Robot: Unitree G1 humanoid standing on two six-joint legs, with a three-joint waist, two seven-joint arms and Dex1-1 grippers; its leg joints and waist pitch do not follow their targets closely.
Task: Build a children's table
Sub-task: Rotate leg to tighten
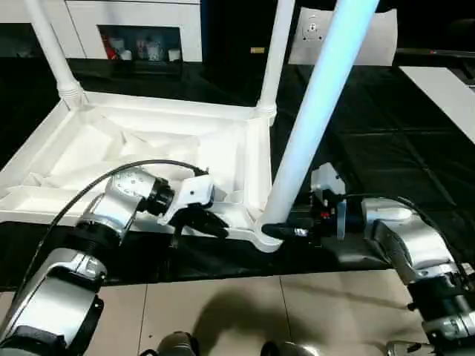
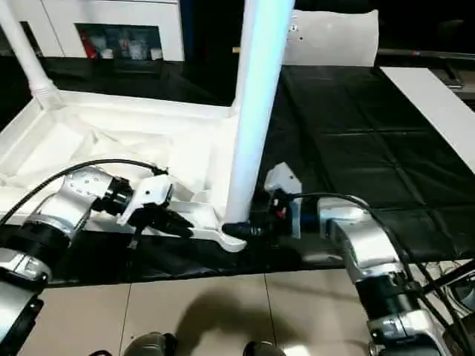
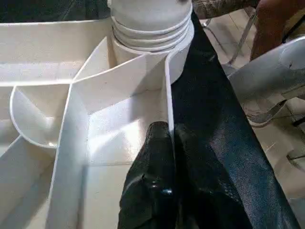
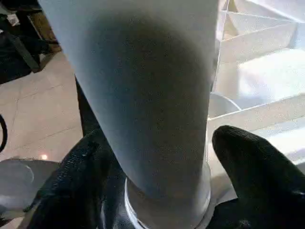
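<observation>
White ribbed plastic tabletop (image 1: 148, 148) lying underside up on black bench (image 1: 371, 148). Long white tube leg (image 1: 312, 119) upright in near corner socket, tilted slightly. Left gripper (image 3: 164, 143) clamped on tabletop rim; right gripper (image 4: 157, 167) spread around leg base.

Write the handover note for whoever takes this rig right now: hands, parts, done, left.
Left hand: shut, pinching the near rim wall of the upside-down tabletop, steadying it.
Right hand: fingers around the base of the near leg at its corner socket; grip not confirmed.
Parts: tabletop lies on the black mat; two far legs stand in their sockets.
Done: three legs standing in sockets.
Left: check the near leg is fully seated, fit the fourth leg, turn the table upright.
</observation>
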